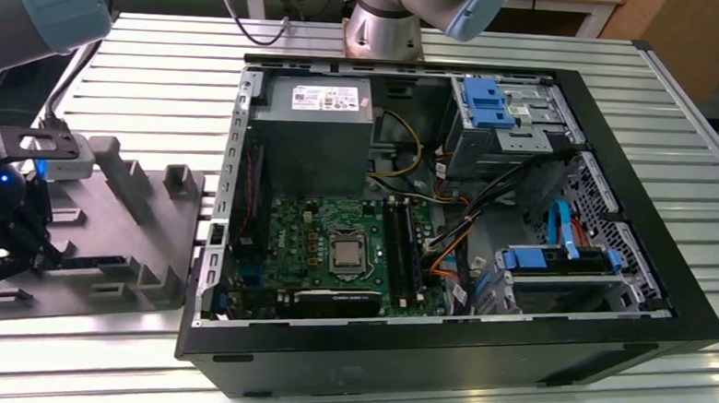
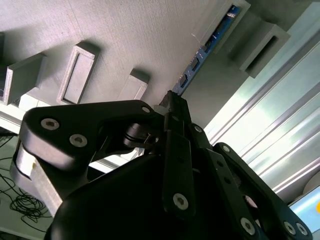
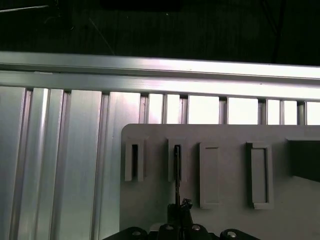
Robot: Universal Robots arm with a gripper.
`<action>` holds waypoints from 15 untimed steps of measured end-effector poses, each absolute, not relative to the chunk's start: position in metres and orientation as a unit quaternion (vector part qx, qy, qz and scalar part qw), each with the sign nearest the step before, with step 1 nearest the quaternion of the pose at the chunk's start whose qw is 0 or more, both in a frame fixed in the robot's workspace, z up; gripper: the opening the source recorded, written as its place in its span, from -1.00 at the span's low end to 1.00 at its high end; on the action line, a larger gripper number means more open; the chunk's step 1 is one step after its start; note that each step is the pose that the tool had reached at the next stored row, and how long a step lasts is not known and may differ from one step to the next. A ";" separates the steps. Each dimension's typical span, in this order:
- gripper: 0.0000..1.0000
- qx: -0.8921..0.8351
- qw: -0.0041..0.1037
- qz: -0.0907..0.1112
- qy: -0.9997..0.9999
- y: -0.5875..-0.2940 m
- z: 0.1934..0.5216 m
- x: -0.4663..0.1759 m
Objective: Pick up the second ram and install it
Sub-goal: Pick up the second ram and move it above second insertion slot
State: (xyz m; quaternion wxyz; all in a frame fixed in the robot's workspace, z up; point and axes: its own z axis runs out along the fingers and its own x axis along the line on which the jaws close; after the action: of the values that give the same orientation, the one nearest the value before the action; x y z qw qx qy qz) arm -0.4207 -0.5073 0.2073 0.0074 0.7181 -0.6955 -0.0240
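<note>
Gripper clenched on second ram end, in gray holder at exterior view's lower left; stick could be cocked, jammed.

Arm: silver-grey cylindrical housings; rounded joint caps in pale blue-grey. Dark cable runs down to the wrist at the exterior view's left. Wrist unit black w/ small blue indicator light. Gripper: matte black throughout, flat angular linkage plates w/ rounded ends. Silver round-head screws at pivot pts. Markings: can't tell.
</note>
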 end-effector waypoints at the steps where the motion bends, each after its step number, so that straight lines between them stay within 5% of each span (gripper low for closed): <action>1: -0.76 0.718 0.007 -0.024 -0.695 -0.507 0.208 -0.421; 15: -0.76 0.718 0.007 -0.025 -0.695 -0.507 0.215 -0.421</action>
State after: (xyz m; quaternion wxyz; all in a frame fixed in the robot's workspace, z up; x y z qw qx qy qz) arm -0.4207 -0.5073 0.2147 0.0068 0.7181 -0.6955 -0.0246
